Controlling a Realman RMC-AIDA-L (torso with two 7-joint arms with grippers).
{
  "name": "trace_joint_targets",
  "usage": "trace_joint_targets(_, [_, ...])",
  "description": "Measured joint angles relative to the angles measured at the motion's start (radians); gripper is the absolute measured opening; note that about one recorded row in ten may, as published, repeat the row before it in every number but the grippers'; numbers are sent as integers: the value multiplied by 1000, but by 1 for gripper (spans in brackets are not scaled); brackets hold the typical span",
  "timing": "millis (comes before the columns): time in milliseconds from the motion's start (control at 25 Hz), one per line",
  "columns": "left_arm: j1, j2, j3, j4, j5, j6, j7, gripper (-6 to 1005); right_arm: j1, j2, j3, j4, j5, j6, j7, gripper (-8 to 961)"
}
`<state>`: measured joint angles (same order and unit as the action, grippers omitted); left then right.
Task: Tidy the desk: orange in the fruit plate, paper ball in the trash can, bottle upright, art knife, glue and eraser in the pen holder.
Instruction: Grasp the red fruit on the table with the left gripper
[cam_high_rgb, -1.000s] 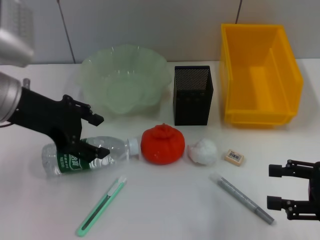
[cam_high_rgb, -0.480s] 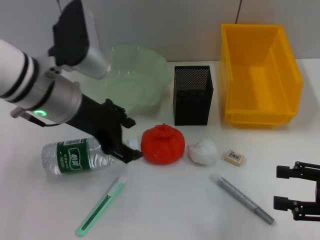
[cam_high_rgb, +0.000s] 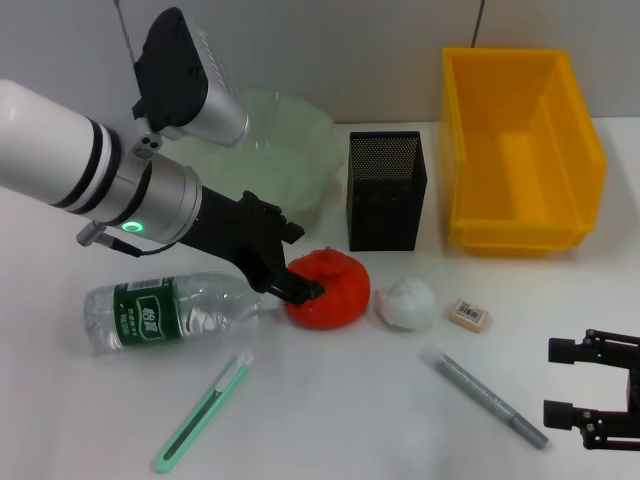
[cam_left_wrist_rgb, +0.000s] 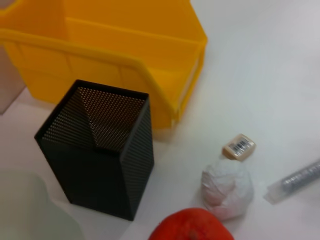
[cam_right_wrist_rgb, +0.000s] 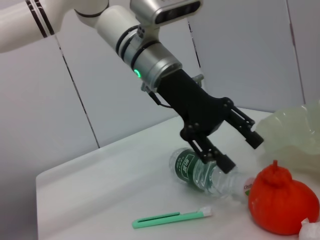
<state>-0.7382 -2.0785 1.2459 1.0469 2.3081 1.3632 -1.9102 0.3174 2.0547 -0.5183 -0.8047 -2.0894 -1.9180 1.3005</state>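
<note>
Left gripper (cam_high_rgb: 290, 262), fingers spread wide and holding nothing, sits at the orange (cam_high_rgb: 330, 288), which lies on the desk between bottle (cam_high_rgb: 170, 313) and paper ball (cam_high_rgb: 406, 302). The fruit plate (cam_high_rgb: 290, 150) lies just behind it. Right gripper (cam_high_rgb: 590, 393) rests open, well apart, near the desk edge.

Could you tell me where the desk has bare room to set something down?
Bare: the front strip between the green art knife and the grey pen, and behind the eraser, before the yellow bin. Crowded: the row of bottle, orange and paper ball, where the left tool works.
</note>
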Motion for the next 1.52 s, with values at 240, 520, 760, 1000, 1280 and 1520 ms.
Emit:
trace_joint_targets(240, [-3,0,59,-63,-19,-120,13,800,0,2,-2,5,0,3,-4,776])
trace_joint_targets(520, [-8,-1,155,-129,-80,-237,33,800,1,5,-2,7,0,6,-5,776])
trace_joint_targets(760, [-10,-1,218,-151,-103,-295,35,800,2,7,-2,7,0,7,-6,776])
trace_joint_targets(1000, [-11,-2,223,-165,-102,-315,39,800,5,7,-2,8,0,7,-6,776])
trace_joint_targets(1280, [-21,-2,224,-201,-99,-344,39,673,7,7,-2,10,0,15,-6,775])
trace_joint_targets(1520, [-16,0,216,-188,-104,-335,37,430,8,8,-2,15,0,27,-6,775])
